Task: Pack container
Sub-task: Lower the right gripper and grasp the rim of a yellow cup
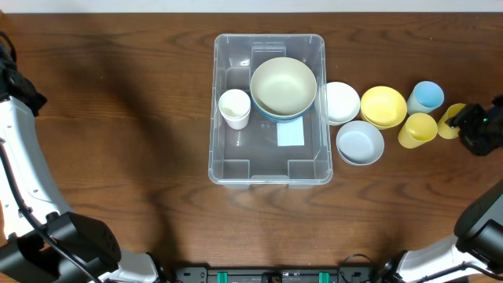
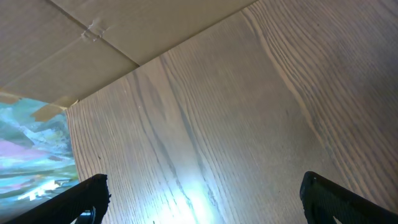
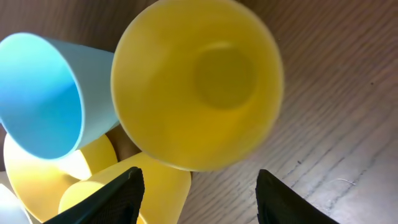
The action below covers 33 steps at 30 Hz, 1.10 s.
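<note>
The clear container [image 1: 224, 161] stands mid-table with a pale blue label [image 1: 290, 134] on its bottom. Inside it are a white cup [image 1: 234, 108] and a cream bowl [image 1: 283, 86] stacked on a blue one. My right gripper [image 1: 465, 124] [image 3: 199, 202] is at the far right, open, its fingers [image 3: 118, 199] apart by the cups. Just beyond the tips, a yellow cup [image 3: 199, 81] [image 1: 451, 120] turns its mouth towards the wrist camera. My left gripper [image 2: 202, 196] is wide open over bare table, with nothing between its fingers.
Right of the container sit a white bowl [image 1: 341, 102], a yellow bowl [image 1: 383, 106] and a pale blue bowl [image 1: 360, 142]. A blue cup [image 1: 425, 97] [image 3: 43, 93] and a second yellow cup [image 1: 417, 130] [image 3: 155, 186] stand beside them. The left arm [image 1: 20, 149] lies along the left edge.
</note>
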Each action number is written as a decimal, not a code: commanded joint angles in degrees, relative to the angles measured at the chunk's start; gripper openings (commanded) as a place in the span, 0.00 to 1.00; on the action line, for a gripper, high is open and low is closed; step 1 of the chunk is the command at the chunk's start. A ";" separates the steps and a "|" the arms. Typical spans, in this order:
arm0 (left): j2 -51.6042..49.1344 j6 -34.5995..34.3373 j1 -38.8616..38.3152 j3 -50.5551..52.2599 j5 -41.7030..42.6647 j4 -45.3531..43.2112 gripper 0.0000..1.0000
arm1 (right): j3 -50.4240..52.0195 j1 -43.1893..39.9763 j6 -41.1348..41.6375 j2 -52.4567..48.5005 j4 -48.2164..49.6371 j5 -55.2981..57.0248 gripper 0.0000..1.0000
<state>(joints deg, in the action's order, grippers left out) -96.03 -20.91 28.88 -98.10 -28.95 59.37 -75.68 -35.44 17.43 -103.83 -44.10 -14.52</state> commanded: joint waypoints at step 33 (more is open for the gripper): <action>-0.48 0.31 0.20 -0.20 -1.09 0.13 0.98 | 0.48 -3.78 0.09 3.39 5.33 2.34 0.54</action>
<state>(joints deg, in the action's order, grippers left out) -96.03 -20.91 28.88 -98.10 -28.93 59.37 -75.55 -40.32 19.00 -101.71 -38.94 -13.74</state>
